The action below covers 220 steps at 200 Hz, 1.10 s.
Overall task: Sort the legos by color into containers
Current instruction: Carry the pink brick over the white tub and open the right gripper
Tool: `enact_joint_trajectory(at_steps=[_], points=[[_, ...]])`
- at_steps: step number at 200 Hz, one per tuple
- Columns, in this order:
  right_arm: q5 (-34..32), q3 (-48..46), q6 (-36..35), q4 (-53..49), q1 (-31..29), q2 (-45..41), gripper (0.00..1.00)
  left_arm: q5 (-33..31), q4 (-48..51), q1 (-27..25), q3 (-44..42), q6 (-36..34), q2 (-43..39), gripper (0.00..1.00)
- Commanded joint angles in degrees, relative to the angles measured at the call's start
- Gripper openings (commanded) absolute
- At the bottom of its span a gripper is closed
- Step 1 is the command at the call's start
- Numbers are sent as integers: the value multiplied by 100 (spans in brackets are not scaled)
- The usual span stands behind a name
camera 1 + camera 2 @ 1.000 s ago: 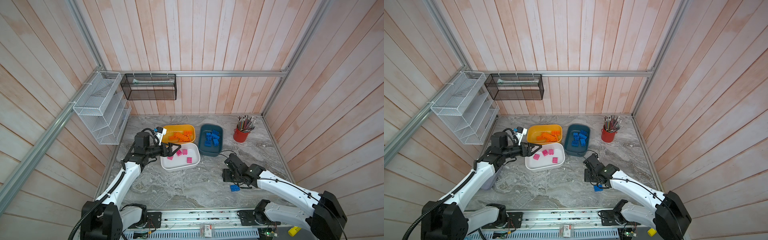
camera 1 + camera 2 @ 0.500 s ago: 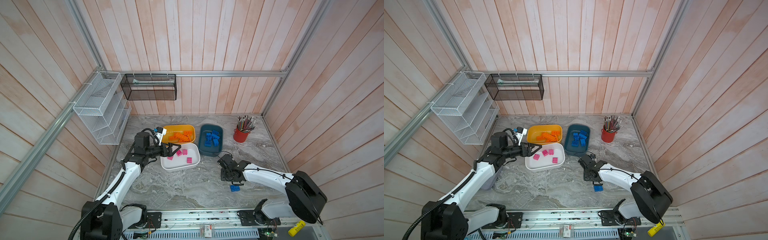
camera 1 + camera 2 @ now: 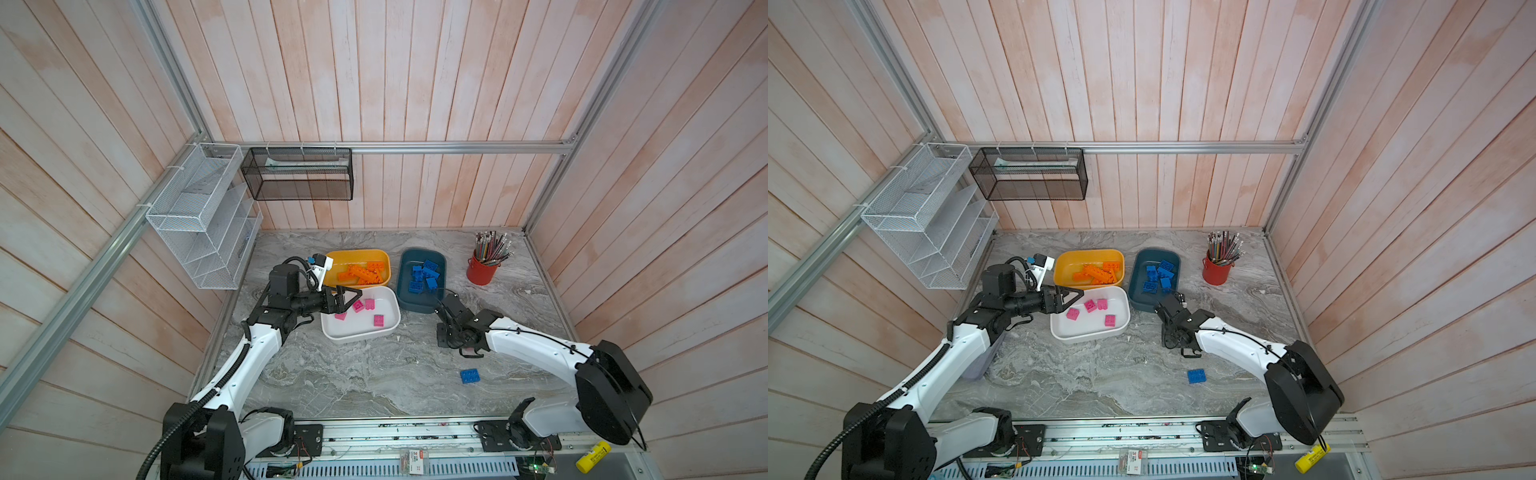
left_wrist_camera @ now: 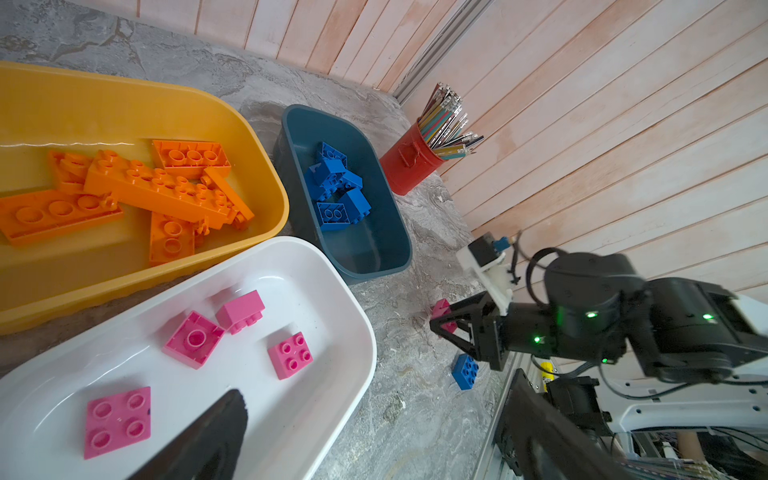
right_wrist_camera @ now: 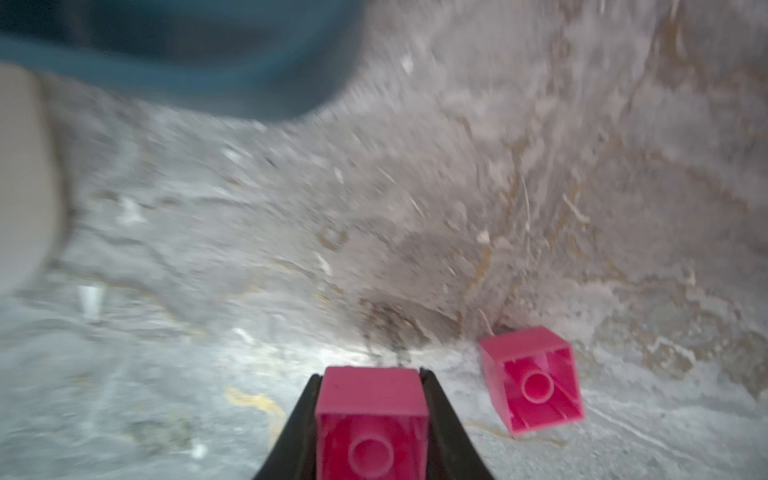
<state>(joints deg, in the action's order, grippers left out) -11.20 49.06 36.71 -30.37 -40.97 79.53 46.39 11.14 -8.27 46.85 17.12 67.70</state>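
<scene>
**Sorting state.** You see orange bricks [image 3: 363, 272] heaped in the yellow tub [image 3: 357, 251], blue bricks [image 3: 424, 274] in the teal tub [image 3: 417, 306], and four pink bricks [image 3: 369, 304] in the white tub [image 3: 353, 328]. Outside the tubs: one blue brick [image 3: 470, 376], studs-up, and one loose pink brick [image 5: 534, 382] beside the gripped pink brick [image 5: 370, 419] in the right gripper [image 5: 370, 374].

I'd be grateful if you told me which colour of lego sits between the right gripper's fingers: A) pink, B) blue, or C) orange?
A: in the right wrist view, the right gripper is closed on a pink lego.
</scene>
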Motion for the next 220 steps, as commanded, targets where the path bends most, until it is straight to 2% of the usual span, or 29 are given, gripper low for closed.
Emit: enact_joint_trajectory(at_steps=[1, 32, 64, 116, 159, 194, 220], points=[[637, 620, -577, 517, -113, -27, 20, -74, 54, 23, 51, -115, -181, 100], [1111, 2016, -1267, 889, -429, 1074, 21, -203, 166, 110, 19, -106, -392, 100], [1413, 3076, -1655, 1014, -501, 2260, 21, -249, 161, 150, -94, -31, -532, 100], [1104, 4067, -1800, 729, -525, 3631, 21, -281, 202, 150, -233, 3, -619, 100], [654, 4326, -1877, 573, -647, 4004, 26, -269, 146, 143, -214, -24, -505, 100], [402, 4487, -1918, 356, -681, 4022, 38, -214, 99, 143, -197, -41, -379, 100], [319, 4360, -1936, 304, -690, 3632, 49, -185, 72, 149, -194, -48, -345, 100]])
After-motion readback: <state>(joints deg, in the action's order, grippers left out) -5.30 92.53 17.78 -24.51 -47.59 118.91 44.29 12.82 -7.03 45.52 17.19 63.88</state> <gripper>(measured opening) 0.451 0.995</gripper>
